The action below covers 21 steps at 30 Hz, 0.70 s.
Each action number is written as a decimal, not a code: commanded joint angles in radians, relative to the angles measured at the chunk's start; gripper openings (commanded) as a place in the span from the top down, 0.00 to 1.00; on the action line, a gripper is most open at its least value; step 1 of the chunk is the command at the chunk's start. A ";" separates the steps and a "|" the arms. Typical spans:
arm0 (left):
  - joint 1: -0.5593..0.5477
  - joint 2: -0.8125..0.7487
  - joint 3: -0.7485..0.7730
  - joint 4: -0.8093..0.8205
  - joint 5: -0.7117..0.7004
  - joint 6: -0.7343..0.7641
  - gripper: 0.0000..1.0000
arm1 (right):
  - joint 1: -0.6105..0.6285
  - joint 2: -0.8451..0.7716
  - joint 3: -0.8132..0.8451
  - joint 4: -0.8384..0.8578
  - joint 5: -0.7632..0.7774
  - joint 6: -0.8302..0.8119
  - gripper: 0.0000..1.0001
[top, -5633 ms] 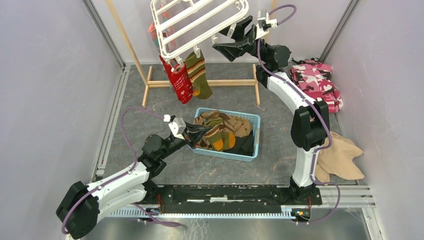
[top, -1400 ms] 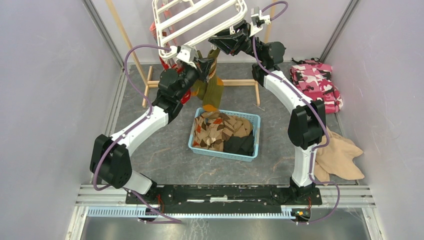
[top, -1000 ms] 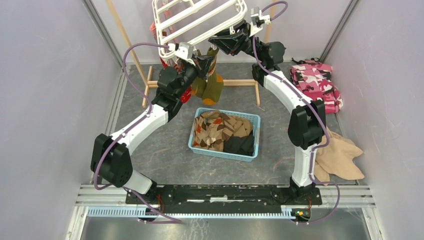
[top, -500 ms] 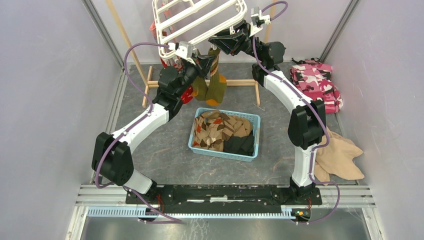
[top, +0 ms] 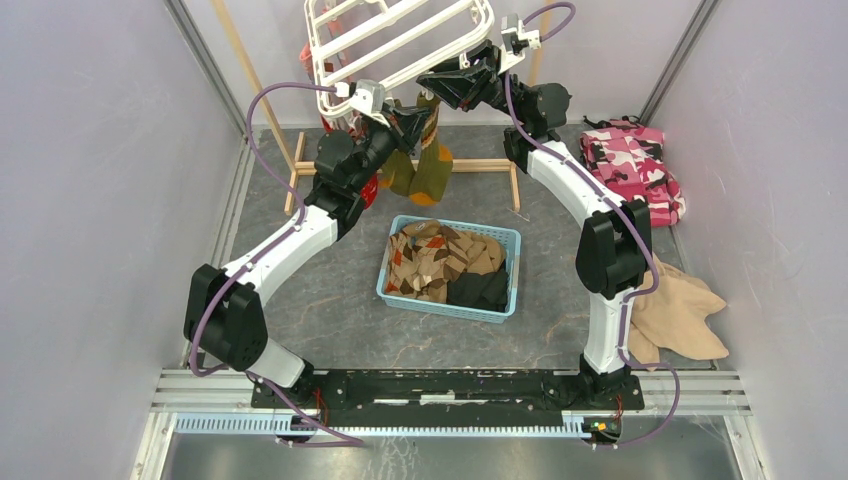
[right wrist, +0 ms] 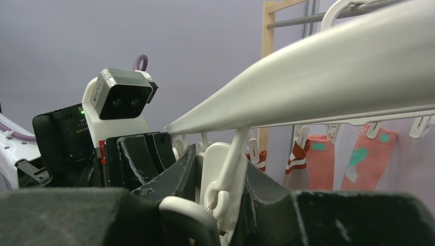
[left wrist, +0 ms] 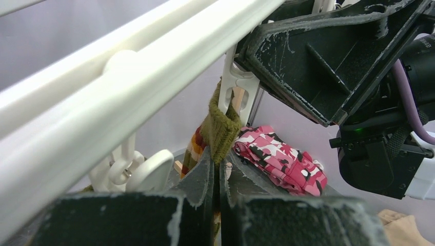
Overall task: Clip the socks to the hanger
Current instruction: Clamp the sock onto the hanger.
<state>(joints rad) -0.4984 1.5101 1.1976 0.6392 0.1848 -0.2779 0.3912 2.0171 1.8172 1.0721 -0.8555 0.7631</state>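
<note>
The white hanger [top: 400,45] hangs tilted at the back. My left gripper [top: 412,122] is shut on the cuff of an olive sock [top: 432,172], which dangles below it. In the left wrist view the left gripper [left wrist: 217,154] pinches that sock [left wrist: 221,125], and the cuff reaches up to the mouth of a white clip [left wrist: 241,89]. My right gripper [top: 452,85] is shut on that clip [right wrist: 225,179] under the hanger bar [right wrist: 328,87]. Other socks [top: 372,188] hang clipped at the left, and salmon socks [right wrist: 318,159] at the far rim.
A light blue basket [top: 515,270] holds several more socks [top: 435,260] mid-table. The wooden stand [top: 300,165] rises behind the hanger. A pink camouflage cloth [top: 635,165] lies at the back right and a beige cloth [top: 680,315] beside the right arm's base.
My left gripper has lifted the olive sock a little higher, from in the basket up to the clip. The right gripper has closed on the clip.
</note>
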 commanded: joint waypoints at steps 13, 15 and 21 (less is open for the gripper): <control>0.024 -0.029 0.034 0.105 0.069 -0.162 0.98 | 0.005 -0.037 0.010 -0.017 -0.004 -0.020 0.90; 0.030 -0.034 0.025 0.129 0.082 -0.191 0.98 | 0.006 -0.037 0.010 -0.017 -0.004 -0.017 0.90; 0.038 -0.028 0.025 0.158 0.117 -0.237 0.98 | 0.007 -0.039 0.011 -0.017 -0.003 -0.017 0.89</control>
<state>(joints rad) -0.4683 1.5101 1.1995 0.7101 0.2665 -0.4412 0.3927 2.0171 1.8172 1.0515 -0.8551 0.7506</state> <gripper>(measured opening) 0.047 0.306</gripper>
